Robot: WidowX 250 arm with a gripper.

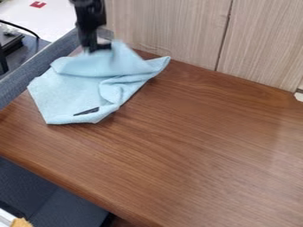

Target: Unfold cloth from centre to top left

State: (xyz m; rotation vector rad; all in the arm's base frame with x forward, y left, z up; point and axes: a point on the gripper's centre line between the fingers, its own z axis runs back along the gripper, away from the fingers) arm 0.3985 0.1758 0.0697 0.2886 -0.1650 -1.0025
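The black gripper (99,48) hangs down from the top edge at the upper left, shut on the upper part of the light blue cloth (71,91). Around the gripper the cloth is raised into a blurred peak, and its fingertips are partly hidden by the fabric. The lower part lies on the wooden table, with a fold running down its right half and a corner pointing right. A small dark tag (87,111) shows near the cloth's lower edge.
The brown wooden table (195,150) stretches to the right and front. A pale wood-grain panel (172,31) stands along its back edge, and a grey padded border (24,84) runs along the left. Dark seating (41,195) is below the front edge.
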